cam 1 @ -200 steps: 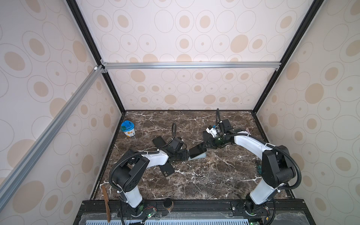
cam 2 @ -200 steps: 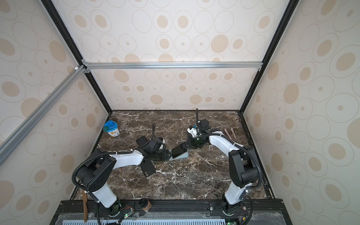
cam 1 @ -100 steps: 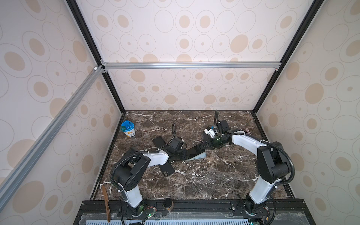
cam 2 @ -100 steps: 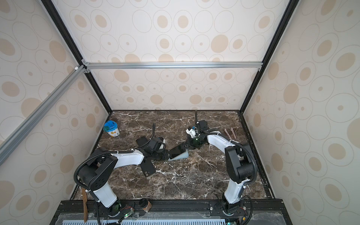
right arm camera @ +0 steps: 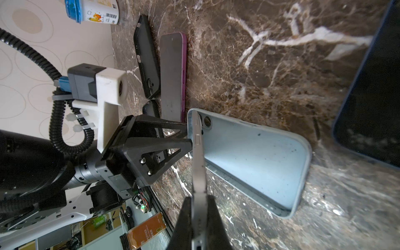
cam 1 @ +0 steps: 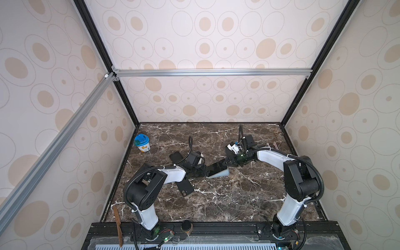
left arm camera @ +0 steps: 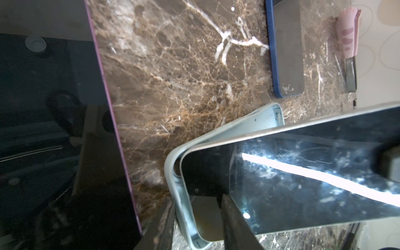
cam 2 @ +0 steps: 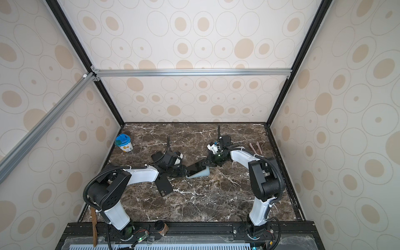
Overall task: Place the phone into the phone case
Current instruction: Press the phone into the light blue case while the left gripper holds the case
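The phone [cam 1: 216,167], black-screened with a silver edge, tilts up out of the light blue phone case [cam 1: 224,173], which lies mid-table. Its lower end sits inside the case's end wall [left arm camera: 173,173]; the far end of the case [right arm camera: 255,160] is uncovered. My right gripper [right arm camera: 199,199] is shut on the phone's raised end [right arm camera: 198,155] and holds it edge-on. My left gripper [left arm camera: 197,225] is closed over the other end, with one finger [left arm camera: 160,227] outside the case wall and the other finger [left arm camera: 233,225] on the phone's screen [left arm camera: 303,179].
A purple-edged phone [right arm camera: 173,73] and a black case [right arm camera: 147,58] lie beside my left gripper. Another black case [cam 1: 185,187] lies under the left arm. A blue phone [left arm camera: 285,49] lies past the light blue case. A yogurt cup [cam 1: 141,142] and a pink-handled tool [cam 2: 255,148] stand near the walls.
My left gripper's jaws have narrowed onto the case end. The right arm has shifted slightly toward the back left, still holding the phone. Phone and case have barely moved.
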`<action>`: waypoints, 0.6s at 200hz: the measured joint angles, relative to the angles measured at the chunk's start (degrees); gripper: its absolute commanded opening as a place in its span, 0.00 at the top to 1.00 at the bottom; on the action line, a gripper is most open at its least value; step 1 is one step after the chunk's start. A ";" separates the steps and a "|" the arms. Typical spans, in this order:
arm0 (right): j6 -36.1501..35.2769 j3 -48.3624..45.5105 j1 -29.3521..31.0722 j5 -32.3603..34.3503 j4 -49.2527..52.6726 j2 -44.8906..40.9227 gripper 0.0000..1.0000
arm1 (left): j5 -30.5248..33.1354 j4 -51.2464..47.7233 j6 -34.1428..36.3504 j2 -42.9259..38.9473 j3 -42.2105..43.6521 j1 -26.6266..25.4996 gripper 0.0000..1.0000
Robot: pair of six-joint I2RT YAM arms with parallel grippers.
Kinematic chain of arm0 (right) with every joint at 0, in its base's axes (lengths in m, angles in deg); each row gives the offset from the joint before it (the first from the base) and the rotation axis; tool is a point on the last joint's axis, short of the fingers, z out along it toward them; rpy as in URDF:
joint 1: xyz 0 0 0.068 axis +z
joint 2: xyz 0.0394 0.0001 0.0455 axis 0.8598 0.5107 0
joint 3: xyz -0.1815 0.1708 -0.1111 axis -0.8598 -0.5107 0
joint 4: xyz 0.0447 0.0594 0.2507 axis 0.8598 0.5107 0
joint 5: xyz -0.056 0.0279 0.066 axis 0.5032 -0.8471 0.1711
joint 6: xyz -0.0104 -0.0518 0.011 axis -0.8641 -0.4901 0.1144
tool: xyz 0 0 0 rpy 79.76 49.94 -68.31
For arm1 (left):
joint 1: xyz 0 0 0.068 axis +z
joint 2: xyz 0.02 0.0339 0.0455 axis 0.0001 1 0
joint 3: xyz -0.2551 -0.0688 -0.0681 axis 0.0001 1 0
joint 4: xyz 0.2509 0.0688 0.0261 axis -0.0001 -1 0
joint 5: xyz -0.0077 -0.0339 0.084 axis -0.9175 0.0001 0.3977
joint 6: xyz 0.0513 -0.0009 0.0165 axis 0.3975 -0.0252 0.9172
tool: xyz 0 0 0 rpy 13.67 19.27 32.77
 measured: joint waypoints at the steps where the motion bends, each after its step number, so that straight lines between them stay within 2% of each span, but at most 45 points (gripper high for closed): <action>1: 0.00 -0.09 0.00 -0.04 -0.11 0.00 1.00 | -0.11 0.07 -0.02 0.02 0.02 0.04 0.63; 49: 0.85 -1.88 -0.17 -0.96 -2.56 0.00 0.99 | -4.11 4.22 -0.07 0.42 2.03 1.86 0.64; 81: 0.85 -2.19 -0.20 -0.81 -2.91 0.00 0.95 | -4.63 4.33 0.46 0.46 2.14 2.12 0.70; 120: 0.59 -2.45 -0.20 -0.15 -2.82 0.07 0.90 | -4.98 4.13 1.84 0.83 2.01 2.45 0.69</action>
